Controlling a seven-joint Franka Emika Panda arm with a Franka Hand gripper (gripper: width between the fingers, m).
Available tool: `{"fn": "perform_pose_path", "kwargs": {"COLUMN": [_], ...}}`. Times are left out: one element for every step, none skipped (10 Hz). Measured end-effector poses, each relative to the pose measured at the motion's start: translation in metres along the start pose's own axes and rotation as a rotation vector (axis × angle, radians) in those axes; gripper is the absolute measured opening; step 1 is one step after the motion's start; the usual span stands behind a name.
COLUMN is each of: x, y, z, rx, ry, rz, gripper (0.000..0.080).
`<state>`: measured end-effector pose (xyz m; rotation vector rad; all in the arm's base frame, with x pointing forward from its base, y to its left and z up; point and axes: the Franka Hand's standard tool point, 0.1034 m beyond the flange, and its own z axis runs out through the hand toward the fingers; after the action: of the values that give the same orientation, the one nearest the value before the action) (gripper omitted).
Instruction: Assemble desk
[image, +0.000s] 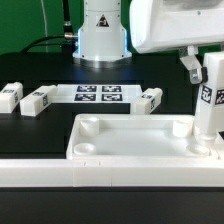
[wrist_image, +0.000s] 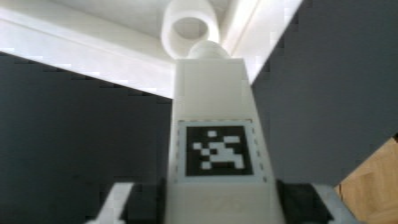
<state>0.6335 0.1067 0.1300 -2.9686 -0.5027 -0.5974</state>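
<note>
We see the gripper (image: 203, 68) partly closed on one leg (image: 208, 115), holding it upright at a corner socket (wrist_image: 192, 25) of the panel (image: 120, 150), on the exterior view's right. Three other legs (image: 10, 97) (image: 38, 100) (image: 150, 99) lie on the table (image: 40, 125) behind the panel.

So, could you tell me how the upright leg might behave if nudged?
The leg looks tall and narrow, so it would probably tip unless seated in the panel. It seems rigid, likely light plastic; its flat faces suggest no rolling.

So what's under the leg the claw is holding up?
A round corner socket of the desk panel sits under the leg in the claw. The leg's tip hides part of it, so whether they touch can't be seen.
</note>
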Motion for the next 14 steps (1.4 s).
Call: {"fn": "perform_pose_path", "kwargs": {"x": [0.002, 0.002, 0.001, 0.001, -0.005, -0.007, -0.008, -0.007, -0.007, -0.007, -0.007, -0.008, -0.009, -0.010], "y": [0.000, 0.000, 0.000, 0.000, 0.004, 0.010, 0.012, 0.010, 0.010, 0.010, 0.010, 0.008, 0.004, -0.001], "z": [-0.001, 0.000, 0.000, 0.000, 0.002, 0.002, 0.002, 0.002, 0.003, 0.003, 0.003, 0.004, 0.005, 0.006], "rx": [0.002, 0.003, 0.003, 0.003, 0.004, -0.001, -0.002, 0.000, 0.000, 0.000, 0.000, 0.002, 0.005, 0.006], "ry": [-0.007, -0.007, -0.008, -0.011, -0.037, -0.038, -0.039, -0.038, -0.039, -0.039, -0.039, -0.042, -0.044, -0.041], "rz": [0.000, -0.001, 0.000, -0.003, -0.020, -0.033, -0.032, -0.031, -0.032, -0.032, -0.032, -0.033, -0.038, -0.044], "gripper": [0.0291, 0.0291, 0.0291, 0.0290, 0.0290, 0.0290, 0.0290, 0.0290, 0.0290, 0.0291, 0.0291, 0.0291, 0.0291, 0.0291]}}
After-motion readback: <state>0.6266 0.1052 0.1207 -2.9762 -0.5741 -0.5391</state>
